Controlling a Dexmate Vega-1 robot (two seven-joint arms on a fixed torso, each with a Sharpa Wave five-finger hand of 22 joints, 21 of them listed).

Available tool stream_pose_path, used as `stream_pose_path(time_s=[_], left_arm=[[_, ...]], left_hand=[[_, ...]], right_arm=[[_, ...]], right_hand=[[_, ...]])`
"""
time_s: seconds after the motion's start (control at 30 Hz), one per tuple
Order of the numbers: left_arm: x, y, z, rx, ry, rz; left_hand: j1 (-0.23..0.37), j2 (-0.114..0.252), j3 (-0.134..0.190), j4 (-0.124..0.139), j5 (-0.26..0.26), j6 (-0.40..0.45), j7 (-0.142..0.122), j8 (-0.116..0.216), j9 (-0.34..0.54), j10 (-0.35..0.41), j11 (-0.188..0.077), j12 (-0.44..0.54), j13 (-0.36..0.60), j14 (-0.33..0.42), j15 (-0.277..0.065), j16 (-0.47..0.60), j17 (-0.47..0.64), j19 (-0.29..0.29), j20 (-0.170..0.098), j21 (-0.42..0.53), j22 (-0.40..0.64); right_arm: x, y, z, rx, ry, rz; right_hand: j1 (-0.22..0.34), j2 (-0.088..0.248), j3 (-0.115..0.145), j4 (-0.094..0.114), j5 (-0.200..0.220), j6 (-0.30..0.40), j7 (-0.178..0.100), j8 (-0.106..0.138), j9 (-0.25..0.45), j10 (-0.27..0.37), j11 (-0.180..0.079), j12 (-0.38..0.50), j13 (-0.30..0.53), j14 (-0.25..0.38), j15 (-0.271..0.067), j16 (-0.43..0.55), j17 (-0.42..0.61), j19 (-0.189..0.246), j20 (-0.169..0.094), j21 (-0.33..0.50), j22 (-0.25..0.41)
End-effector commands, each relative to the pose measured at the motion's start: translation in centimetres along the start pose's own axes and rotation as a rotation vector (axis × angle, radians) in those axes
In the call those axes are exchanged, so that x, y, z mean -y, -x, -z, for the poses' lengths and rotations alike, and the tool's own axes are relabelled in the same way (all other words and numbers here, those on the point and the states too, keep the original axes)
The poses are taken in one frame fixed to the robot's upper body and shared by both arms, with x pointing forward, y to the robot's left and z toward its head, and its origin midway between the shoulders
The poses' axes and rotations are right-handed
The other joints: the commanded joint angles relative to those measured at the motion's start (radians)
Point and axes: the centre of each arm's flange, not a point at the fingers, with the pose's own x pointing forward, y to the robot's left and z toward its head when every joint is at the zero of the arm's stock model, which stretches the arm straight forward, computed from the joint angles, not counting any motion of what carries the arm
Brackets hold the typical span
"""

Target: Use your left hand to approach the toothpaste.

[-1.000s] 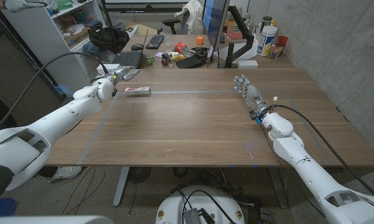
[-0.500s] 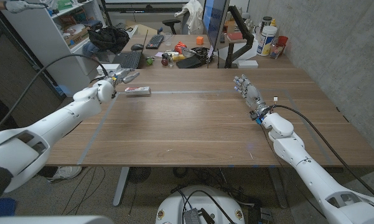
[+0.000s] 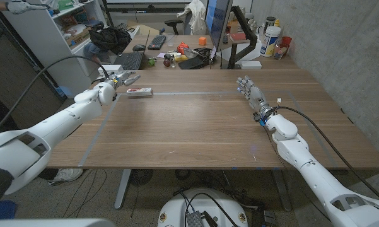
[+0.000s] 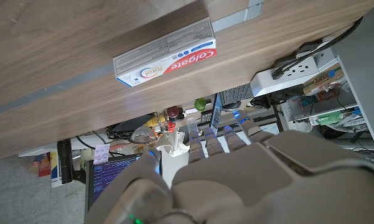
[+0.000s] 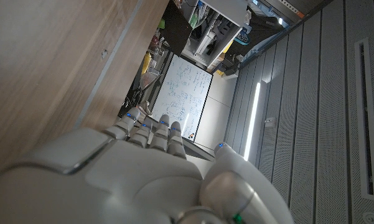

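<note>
Wooden table | rectangular cardboard toothpaste | left hand near

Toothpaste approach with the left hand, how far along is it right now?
Mostly done: the left hand hovers just beside the toothpaste box, fingers extended, holding nothing. Left: closing the small gap. The right hand waits apart above the table.

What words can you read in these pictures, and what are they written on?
"Colgate": on the red part of the toothpaste box lying on the wooden table, read in the left wrist view.
"Total": seems to follow in smaller letters on the same box, not sharp enough to be sure.
The box's fine print, the whiteboard writing and the background bottle labels are too small to read.
</note>
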Motion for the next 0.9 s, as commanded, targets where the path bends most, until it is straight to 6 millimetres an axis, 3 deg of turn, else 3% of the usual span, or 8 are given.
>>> stream_pose_path(time_s=[0.03,0.9], left_arm=[[0.3,-0.4,0.2,0.000,-0.003,0.005],[1.5,-0.9,0.9,0.003,0.008,0.036]], left_hand=[[-0.010,0.074,-0.006,0.000,0.007,0.002,-0.004,0.001,0.001,0.003,-0.005,0.001,0.005,0.003,-0.022,-0.001,0.002,-0.011,0.003,-0.003,0.003],[-0.010,0.075,-0.010,0.000,0.008,-0.001,-0.004,0.000,0.001,0.001,-0.002,0.000,0.005,0.002,-0.020,-0.001,0.003,-0.012,0.003,-0.004,0.004]], right_arm=[[-0.2,-0.5,-0.1,-0.004,0.006,-0.005],[-1.4,-0.3,-0.3,0.002,0.007,-0.019]], right_hand=[[-0.006,0.028,0.008,0.002,-0.002,0.012,0.001,0.002,0.005,0.008,-0.001,0.004,0.001,-0.003,0.000,0.005,0.003,0.005,-0.021,-0.003,0.004],[-0.006,0.027,0.009,0.002,-0.002,0.014,0.002,0.002,0.005,0.010,0.000,0.004,0.001,-0.002,0.002,0.005,0.003,0.006,-0.020,-0.007,0.004]])
